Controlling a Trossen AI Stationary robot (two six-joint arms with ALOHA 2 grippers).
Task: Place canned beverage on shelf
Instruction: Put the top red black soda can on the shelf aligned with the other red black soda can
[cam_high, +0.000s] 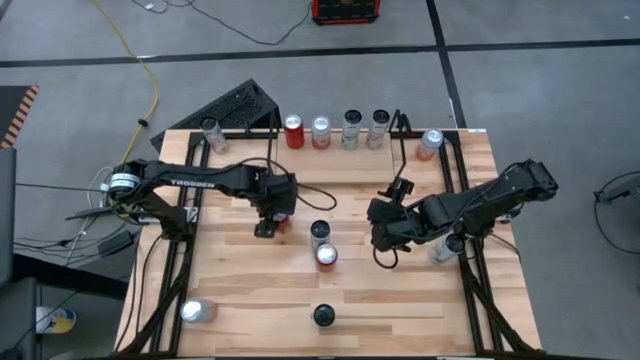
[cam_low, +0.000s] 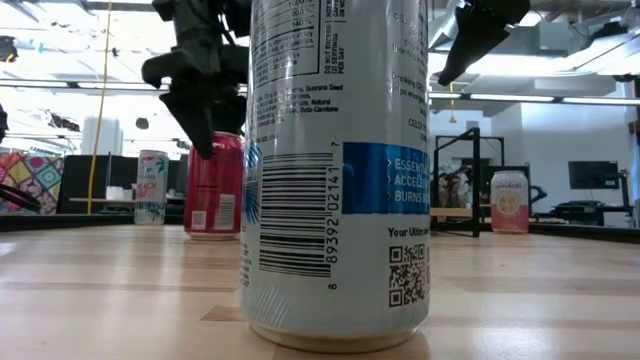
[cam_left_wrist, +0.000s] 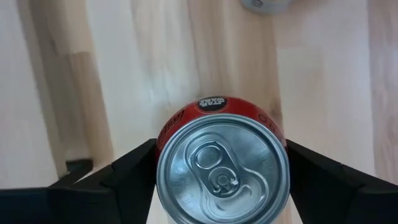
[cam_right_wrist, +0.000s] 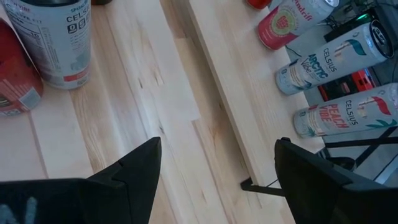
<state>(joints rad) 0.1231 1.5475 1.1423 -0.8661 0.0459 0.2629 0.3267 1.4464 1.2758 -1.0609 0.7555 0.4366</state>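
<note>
We see the left hand (cam_high: 268, 222) at centre left of the high view, set down over a red can (cam_left_wrist: 222, 163) that stands upright on the wooden bench (cam_high: 400, 290). In the left wrist view its two dark fingers (cam_left_wrist: 124, 171) flank the can, one on each side, close to the can's wall; we cannot tell whether they are pressing it yet. The low view shows the same red can (cam_low: 214, 187) at left of centre with the dark hand (cam_low: 205, 95) hanging over its top.

The shelf (cam_high: 335, 135) lies along the bench's far edge, at top centre of the high view, and four cans stand in it in a row: a red one (cam_high: 294, 131) at its left end, then three pale ones.

The right hand (cam_high: 385, 238) hangs right of centre in the high view, fingers apart with only bare wood between them in the right wrist view.

Two more cans stand just beside each other at the middle of the bench, a pale can (cam_high: 319, 235) and a red-and-white can (cam_high: 326, 256). A dark-topped can (cam_high: 323, 316) stands near the lower edge, and it fills the low view as a large silver can with a barcode. Other cans sit at the upper left (cam_high: 212, 135), upper right (cam_high: 430, 143) and lower left (cam_high: 196, 311) of the bench.
</note>
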